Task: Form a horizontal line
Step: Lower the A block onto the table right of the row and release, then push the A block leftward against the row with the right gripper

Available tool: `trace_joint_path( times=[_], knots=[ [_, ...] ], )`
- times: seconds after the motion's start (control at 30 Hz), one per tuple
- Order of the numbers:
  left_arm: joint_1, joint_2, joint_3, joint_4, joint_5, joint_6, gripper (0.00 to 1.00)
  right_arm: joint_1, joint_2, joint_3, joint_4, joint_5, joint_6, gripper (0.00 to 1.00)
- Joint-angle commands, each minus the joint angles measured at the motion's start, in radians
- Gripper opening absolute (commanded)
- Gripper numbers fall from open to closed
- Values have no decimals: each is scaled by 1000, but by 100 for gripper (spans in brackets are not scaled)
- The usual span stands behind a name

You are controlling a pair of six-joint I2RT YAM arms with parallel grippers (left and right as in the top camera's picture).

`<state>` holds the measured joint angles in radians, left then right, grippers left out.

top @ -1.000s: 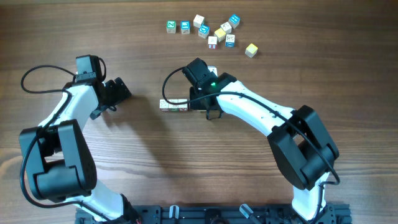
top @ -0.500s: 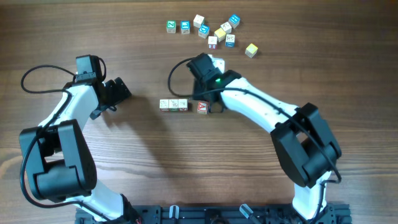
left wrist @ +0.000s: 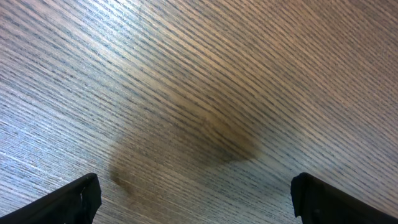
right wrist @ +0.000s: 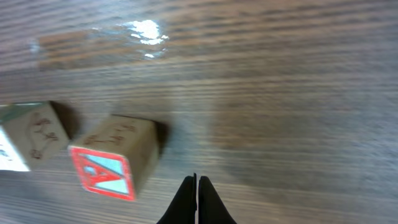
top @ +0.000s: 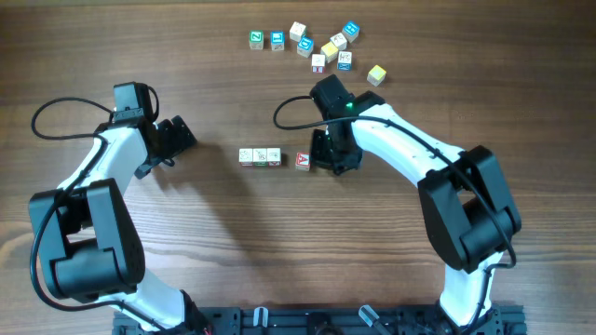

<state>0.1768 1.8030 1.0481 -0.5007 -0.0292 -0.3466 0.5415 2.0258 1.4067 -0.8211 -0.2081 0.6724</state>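
Note:
The horizontal line [top: 260,156] is a row of three pale cubes at the table's middle. A cube with a red "A" [top: 303,161] lies just right of the row with a small gap; it also shows in the right wrist view [right wrist: 112,163], beside the row's end cube [right wrist: 31,134]. My right gripper [top: 328,160] is shut and empty, its tips [right wrist: 196,202] just right of the "A" cube. My left gripper [top: 182,140] is open and empty over bare wood [left wrist: 199,193], left of the row.
A loose scatter of similar cubes [top: 312,45] lies at the far middle, several blue or teal, with a yellow cube [top: 376,74] at its right end. The right arm's cable [top: 284,113] loops above the row.
My right gripper has moved right, off the row, leaving the "A" cube uncovered beside it. The left arm has not moved.

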Motion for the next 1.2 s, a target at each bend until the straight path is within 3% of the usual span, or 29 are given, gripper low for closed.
trace_joint_path(
  times=[0.0,0.27,0.53,0.83,1.03,1.17],
  knots=[
    [3,4,-3,0,-6,-6,100,28,13,-8,45,-15,13,4],
    [3,4,-3,0,-6,-6,100,37,13,-8,129,-10,38,4],
    [3,4,-3,0,-6,-6,100,45,13,-8,12,-31,38,4],
    [3,4,-3,0,-6,-6,100,61,13,-8,132,42,34,4],
    [3,4,-3,0,-6,-6,100,71,13,-8,38,-4,35,4],
    [3,4,-3,0,-6,-6,100,110,13,-8,90,1,35,8]
  ],
)
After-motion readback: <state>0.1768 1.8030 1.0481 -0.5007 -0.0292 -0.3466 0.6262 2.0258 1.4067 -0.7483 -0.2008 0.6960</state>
